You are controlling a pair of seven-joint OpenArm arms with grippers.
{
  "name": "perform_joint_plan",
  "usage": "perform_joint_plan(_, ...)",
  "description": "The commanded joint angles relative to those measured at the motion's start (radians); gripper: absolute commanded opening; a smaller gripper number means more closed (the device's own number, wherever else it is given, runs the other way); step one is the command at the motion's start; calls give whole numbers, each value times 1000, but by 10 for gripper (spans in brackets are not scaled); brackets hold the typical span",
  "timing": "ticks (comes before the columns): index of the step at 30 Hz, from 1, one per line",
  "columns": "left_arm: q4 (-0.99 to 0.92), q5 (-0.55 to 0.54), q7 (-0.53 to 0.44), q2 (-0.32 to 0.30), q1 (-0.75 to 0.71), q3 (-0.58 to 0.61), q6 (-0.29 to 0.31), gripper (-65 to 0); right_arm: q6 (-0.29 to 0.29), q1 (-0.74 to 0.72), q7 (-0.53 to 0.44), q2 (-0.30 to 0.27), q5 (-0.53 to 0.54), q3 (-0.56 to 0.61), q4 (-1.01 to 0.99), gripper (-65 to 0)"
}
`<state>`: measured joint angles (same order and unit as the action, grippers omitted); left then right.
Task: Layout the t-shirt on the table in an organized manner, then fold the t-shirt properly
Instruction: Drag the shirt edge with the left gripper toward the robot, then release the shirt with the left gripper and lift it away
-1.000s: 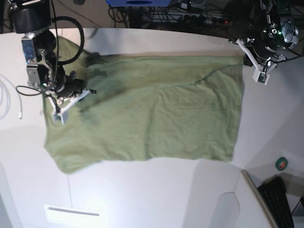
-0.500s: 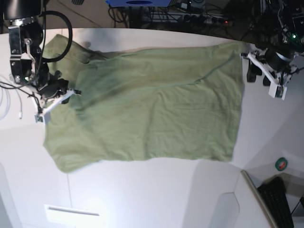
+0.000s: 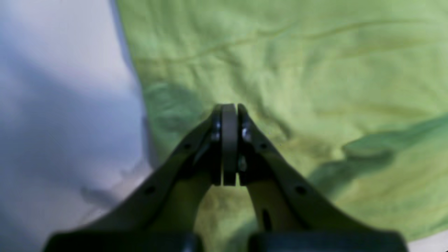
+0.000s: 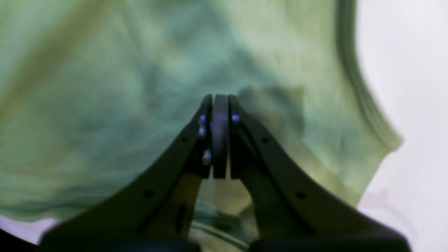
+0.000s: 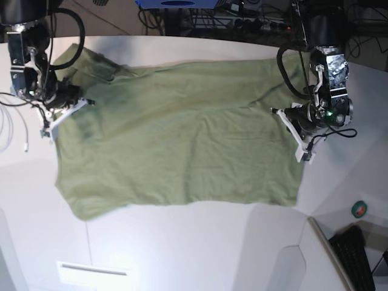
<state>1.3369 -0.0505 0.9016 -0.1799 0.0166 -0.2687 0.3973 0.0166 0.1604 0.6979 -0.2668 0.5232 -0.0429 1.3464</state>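
Note:
The olive-green t-shirt (image 5: 182,139) lies spread flat on the white table (image 5: 182,242), with a sleeve at the upper left. In the base view my left gripper (image 5: 302,155) is over the shirt's right edge. The left wrist view shows this gripper (image 3: 229,106) shut, pads together and nothing seen between them, over wrinkled t-shirt (image 3: 297,70) beside bare table (image 3: 63,87). My right gripper (image 5: 46,130) is at the shirt's left edge. In the right wrist view that gripper (image 4: 219,97) is shut above the t-shirt (image 4: 105,87), near a hemmed edge and bare table (image 4: 413,70).
A white cable (image 5: 7,127) lies at the table's left edge. A green tape roll (image 5: 360,209) and a black keyboard (image 5: 354,254) sit off the lower right corner. A white rectangle (image 5: 91,270) marks the near table. Cables and gear crowd the back.
My left gripper came in from beyond the shirt's far right corner to its right edge, opening briefly and shutting again. My right gripper slid left and up, and the upper-left sleeve spread out.

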Motion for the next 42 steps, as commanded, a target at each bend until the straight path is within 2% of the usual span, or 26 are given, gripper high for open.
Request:
perform_joint_plan(1, -24, 13, -17, -3, 46, 24, 2, -650, 1, -20, -7, -15, 2, -5, -3, -650)
perform_joint_plan(3, -102, 34, -29, -5, 87, 61, 2, -650, 1, -29, -17, -15, 2, -5, -28, -650)
perform_joint_plan(6, -204, 41, -106, -5, 133, 92, 2, -650, 1, -51, -51, -16, 2, -1, -78, -650)
perform_joint_plan(11, -371, 41, -170, -5, 266, 102, 2, -650, 0, -187, -62, -16, 1, 4, -290, -650)
perform_joint_plan(12, -406, 41, -186, -5, 299, 102, -4, -650, 0, -215, -62, -16, 1, 4, -324, -650)
perform_joint_plan(15, -508, 41, -235, -3, 405, 104, -71, -650, -2, -275, -77, -16, 1, 4, -377, -650)
perform_joint_plan(19, -613, 30, -272, 3, 530, 102, -94, -650, -2, -301, -111, -16, 2, -1, -359, -650)
perform_joint_plan(23, -524, 28, -253, 23, 544, 93, -93, -650, -2, -221, -114, -55, 7, -7, -144, -650)
perform_joint_plan(25, -425, 11, -192, 21, 495, 81, -91, -650, -2, -150, -114, -68, 7, -13, 0, -650)
perform_joint_plan(28, -224, -105, -95, 9, 385, -19, -90, -650, -2, -45, -109, -76, 8, -90, 169, -650)
perform_joint_plan(31, -26, -312, -32, -48, 222, -131, -90, -650, -2, 52, -109, -75, 8, -165, 287, -650)
perform_joint_plan(33, 59, -470, -34, -102, 93, -183, -90, -650, -4, 115, -109, -75, 8, -196, 345, -650)
perform_joint_plan(37, 118, -748, -40, -197, -148, -269, -70, -650, -4, 207, -116, -75, 8, -202, 385, -650)
perform_joint_plan(39, 123, -797, -60, -214, -237, -310, -13, -650, -4, 207, -113, -75, 7, -200, 382, -650)
perform_joint_plan(42, 122, -797, -86, -204, -318, -395, 51, -650, -4, 156, -109, -79, 4, -147, 345, -650)
